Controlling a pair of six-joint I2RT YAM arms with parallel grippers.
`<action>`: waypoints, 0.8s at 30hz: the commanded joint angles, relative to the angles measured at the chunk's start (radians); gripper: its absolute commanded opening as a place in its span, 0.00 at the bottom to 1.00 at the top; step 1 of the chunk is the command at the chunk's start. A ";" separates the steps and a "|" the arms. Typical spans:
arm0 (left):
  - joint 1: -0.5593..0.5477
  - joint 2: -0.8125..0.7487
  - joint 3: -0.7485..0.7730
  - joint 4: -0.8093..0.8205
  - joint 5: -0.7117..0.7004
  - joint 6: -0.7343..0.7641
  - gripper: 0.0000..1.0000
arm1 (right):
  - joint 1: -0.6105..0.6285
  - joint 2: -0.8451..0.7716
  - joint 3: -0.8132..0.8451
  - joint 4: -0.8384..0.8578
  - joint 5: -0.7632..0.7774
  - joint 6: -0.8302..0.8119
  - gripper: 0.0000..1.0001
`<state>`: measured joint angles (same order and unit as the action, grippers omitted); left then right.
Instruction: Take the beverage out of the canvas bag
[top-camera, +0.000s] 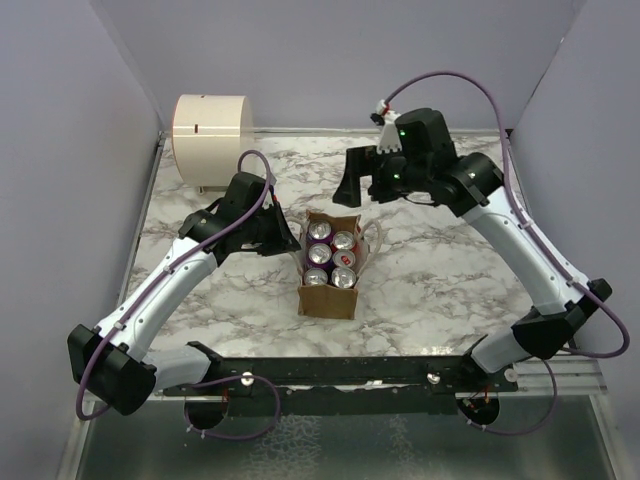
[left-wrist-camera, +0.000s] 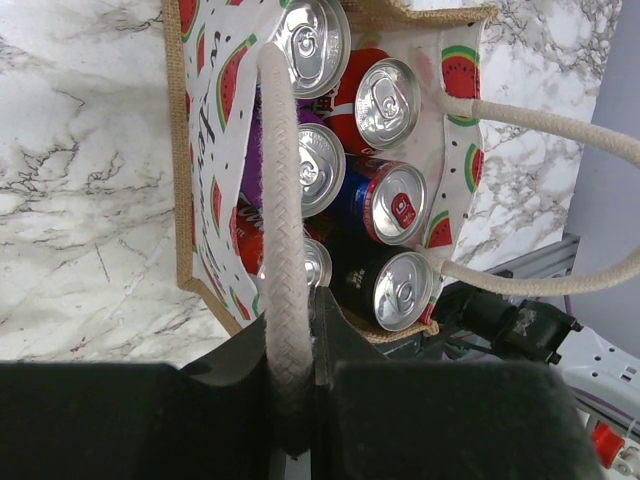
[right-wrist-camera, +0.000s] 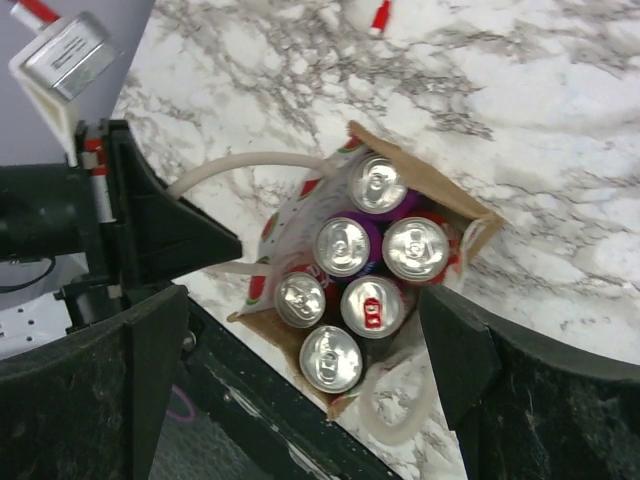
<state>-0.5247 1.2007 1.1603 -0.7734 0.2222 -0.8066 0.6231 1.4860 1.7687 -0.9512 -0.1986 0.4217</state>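
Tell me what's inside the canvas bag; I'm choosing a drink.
Six upright drink cans fill the canvas bag, silver tops up, one with a red tab. Their labels and the bag's floor are mostly covered.

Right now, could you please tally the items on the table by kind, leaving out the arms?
Cans: 6
Canvas bag: 1
Cream cylindrical container: 1
Total: 8
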 joint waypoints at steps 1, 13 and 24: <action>0.005 -0.013 -0.004 0.023 0.011 -0.004 0.00 | 0.158 0.099 0.078 -0.118 0.142 -0.005 0.96; 0.009 0.002 0.017 0.005 0.002 0.002 0.00 | 0.274 0.173 -0.078 -0.178 0.210 0.096 0.79; 0.012 -0.001 0.012 -0.004 0.009 0.009 0.00 | 0.300 0.201 -0.166 -0.182 0.236 0.107 0.75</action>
<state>-0.5179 1.2037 1.1606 -0.7750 0.2222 -0.8055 0.9096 1.6760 1.6226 -1.1255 0.0036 0.5117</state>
